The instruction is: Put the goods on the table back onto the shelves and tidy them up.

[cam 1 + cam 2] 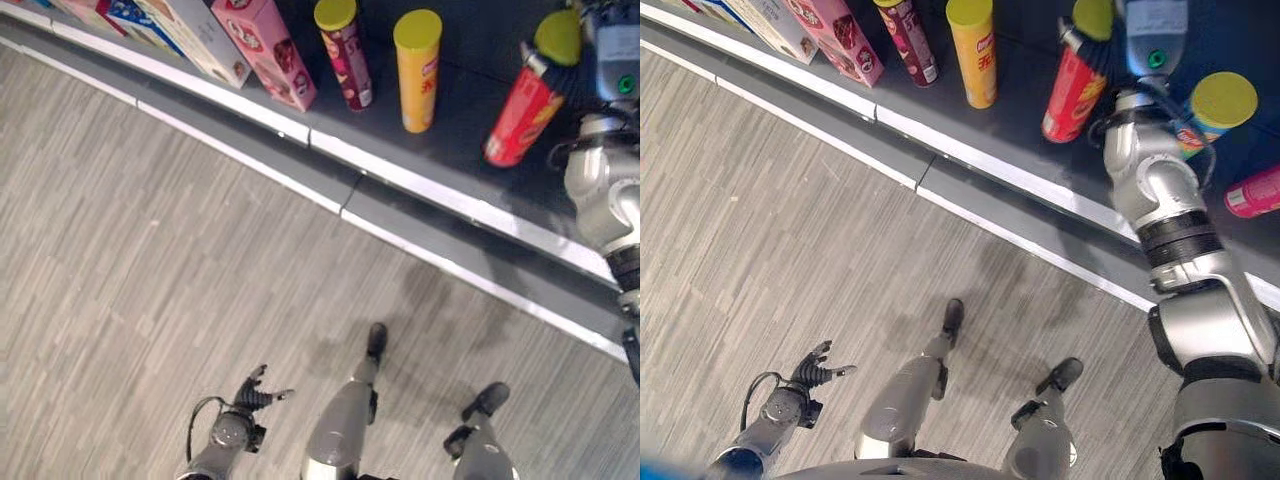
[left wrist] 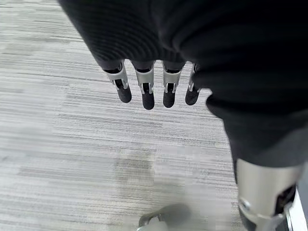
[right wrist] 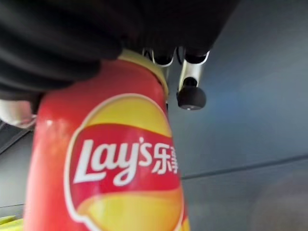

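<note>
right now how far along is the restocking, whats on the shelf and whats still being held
Already standing on the dark shelf: a pink box, a maroon can and a yellow can. In hand: the right hand is curled round the top of the red can, which tilts over the shelf and is not yet released. Left: setting it upright and letting go. The left hand hangs open near the floor.

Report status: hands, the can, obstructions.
Right robot hand shut on red can, tilted over dark shelf. Left robot hand open, low over floor. Yellow can stands alongside, apart.
</note>
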